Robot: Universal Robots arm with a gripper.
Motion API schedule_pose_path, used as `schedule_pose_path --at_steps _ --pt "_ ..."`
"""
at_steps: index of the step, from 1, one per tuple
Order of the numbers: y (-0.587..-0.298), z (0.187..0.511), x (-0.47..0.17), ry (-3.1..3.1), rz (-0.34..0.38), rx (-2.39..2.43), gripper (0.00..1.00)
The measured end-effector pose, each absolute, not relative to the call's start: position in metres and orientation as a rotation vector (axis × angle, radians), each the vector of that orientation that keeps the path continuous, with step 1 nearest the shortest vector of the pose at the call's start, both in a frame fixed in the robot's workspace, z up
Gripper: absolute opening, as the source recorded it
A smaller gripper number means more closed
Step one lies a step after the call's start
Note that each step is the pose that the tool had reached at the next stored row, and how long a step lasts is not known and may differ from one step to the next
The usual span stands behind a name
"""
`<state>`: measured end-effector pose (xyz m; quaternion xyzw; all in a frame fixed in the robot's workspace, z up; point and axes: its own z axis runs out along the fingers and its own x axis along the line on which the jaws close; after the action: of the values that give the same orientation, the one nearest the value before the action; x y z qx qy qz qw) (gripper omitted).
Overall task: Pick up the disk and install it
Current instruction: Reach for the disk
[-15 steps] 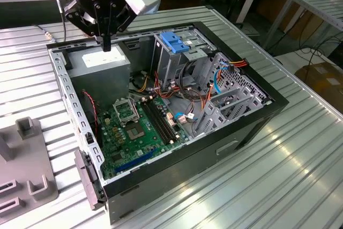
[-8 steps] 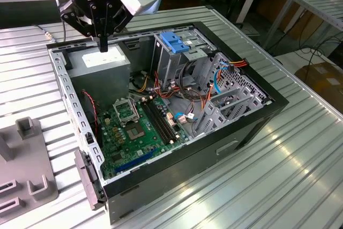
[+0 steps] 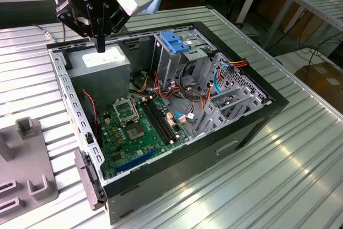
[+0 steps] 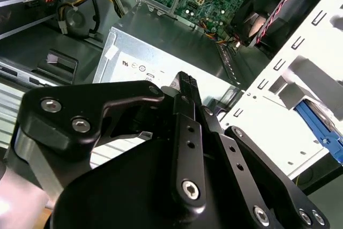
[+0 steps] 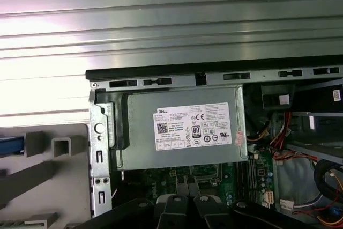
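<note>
The slatted metal table carries everything, and on it lies the open computer case, its side panel off so I look straight into it. At the far end of the case, toward the exterior view's left, sits the grey power supply, its white label facing up at me in the first wrist view. Nearer, flat on the case floor, is the green motherboard. Toward the exterior view's right stands the metal drive cage, with the fixed blue bracket on top of it and red and orange cables running beside it. Outside the case, at the exterior view's left, a grey fixture rests on the table. My claw hangs above the power supply, pointing down and not touching it; my fingers are drawn together with nothing between them. What I can make out of the disk is a strip of bright blue rail at the grey fixture, outside the case wall and well apart from my claw; the second wrist view shows blue just past the perforated white wall.
</note>
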<state>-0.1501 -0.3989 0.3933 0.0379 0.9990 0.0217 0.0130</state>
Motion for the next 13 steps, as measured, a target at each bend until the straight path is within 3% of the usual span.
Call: schedule_pose_path --at_steps 13 --pt "-0.3989 0.3933 -0.1586 3.112 0.068 0.118 0.10"
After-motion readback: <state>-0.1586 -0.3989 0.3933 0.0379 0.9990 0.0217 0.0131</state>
